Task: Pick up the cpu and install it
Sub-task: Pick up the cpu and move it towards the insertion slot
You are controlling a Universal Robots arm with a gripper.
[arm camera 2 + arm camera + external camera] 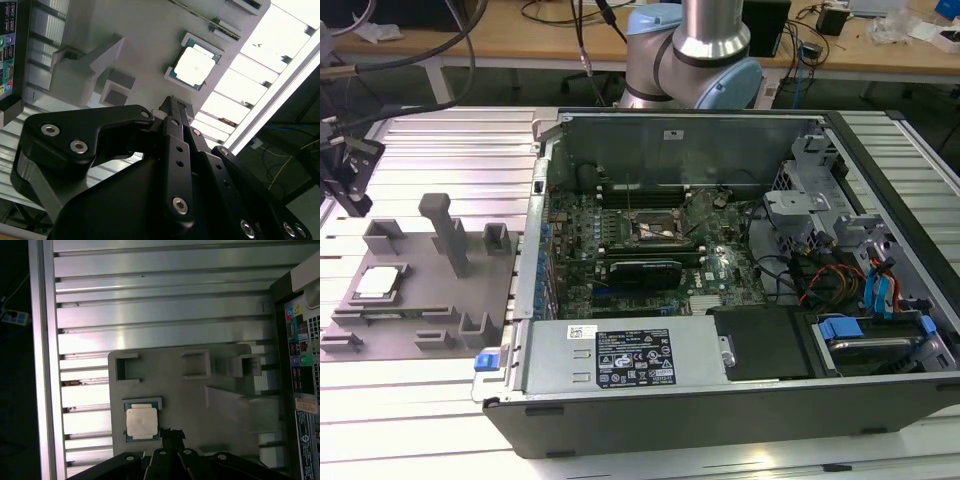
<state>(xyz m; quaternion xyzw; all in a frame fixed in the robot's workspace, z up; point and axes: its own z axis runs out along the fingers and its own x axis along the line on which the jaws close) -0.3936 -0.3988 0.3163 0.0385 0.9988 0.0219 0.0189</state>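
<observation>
The cpu is a small square chip with a pale silvery top. It lies flat in a recess of the grey fixture plate, at the exterior view's left beside the open computer case. Both wrist views show the cpu in its holder. My black gripper hangs above the fixture plate's far left corner, a short way above and apart from the chip. Its fingertips are shut together with nothing between them. The motherboard's socket frame sits in the middle of the case.
The open computer case takes up the middle and right of the slatted aluminium table. Grey posts and blocks rise from the fixture plate near the chip. A long black expansion card lies below the socket. Cables and drive bays crowd the case's right side.
</observation>
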